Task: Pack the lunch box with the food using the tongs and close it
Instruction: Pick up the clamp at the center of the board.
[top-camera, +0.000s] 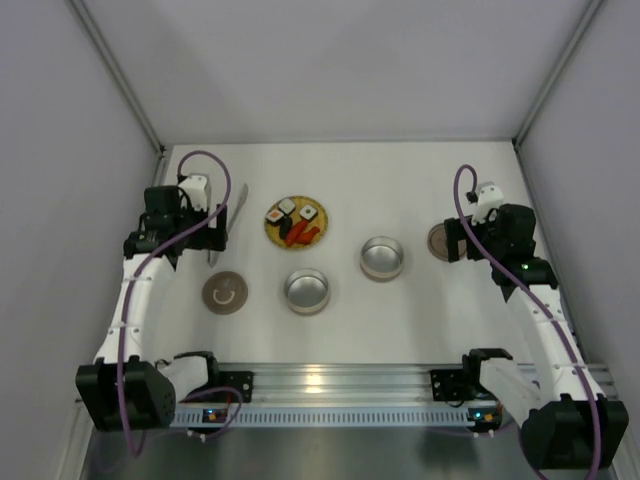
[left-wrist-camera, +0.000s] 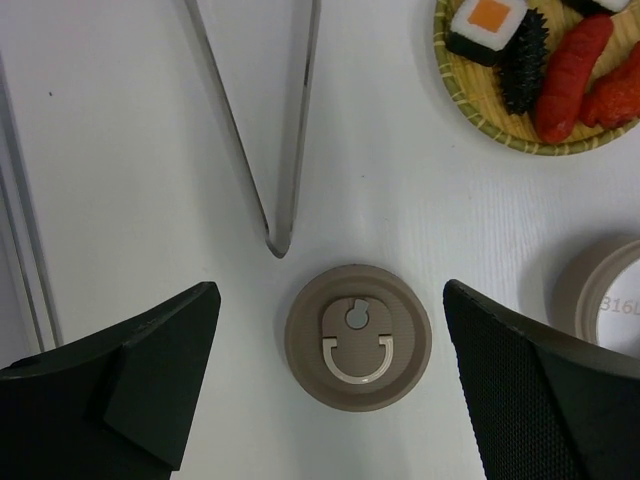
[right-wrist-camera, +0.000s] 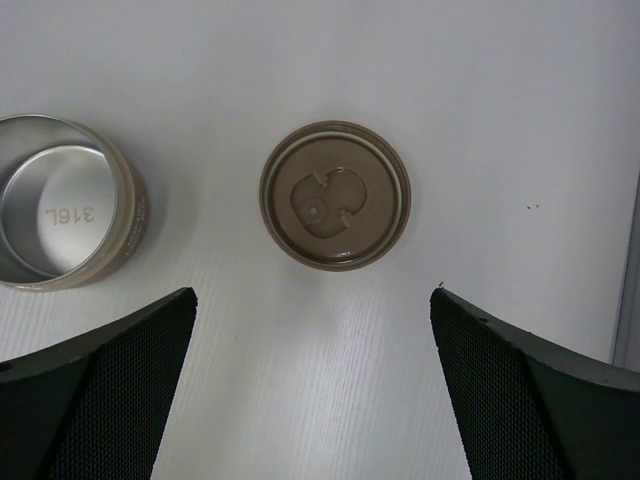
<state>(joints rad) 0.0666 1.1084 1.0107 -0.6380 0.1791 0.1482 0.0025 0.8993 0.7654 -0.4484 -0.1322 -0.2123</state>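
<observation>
Walls (top-camera: 60, 150) are boxing the table (top-camera: 400, 190) in on three sides, with bare surface stretching behind the plate (left-wrist-camera: 470, 95). Left hand (left-wrist-camera: 330, 288) is hanging with fingers spread wide, gripping nothing, a brown lid (left-wrist-camera: 358, 335) showing between them. The tongs (left-wrist-camera: 278, 240) are lying just past it, joined end toward the lid. Food (left-wrist-camera: 570, 75) is sitting on the plate. Right hand (right-wrist-camera: 310, 295) is gaping too, framing a second lid (right-wrist-camera: 335, 195) that the overhead view is half hiding. Its wrist view is catching a 316L stamp inside a steel tin (right-wrist-camera: 60, 215).

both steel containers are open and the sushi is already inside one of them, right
No. The left steel container and the right steel container are both open, but empty; the sushi lies on the woven plate, as the top external view shows.
</observation>
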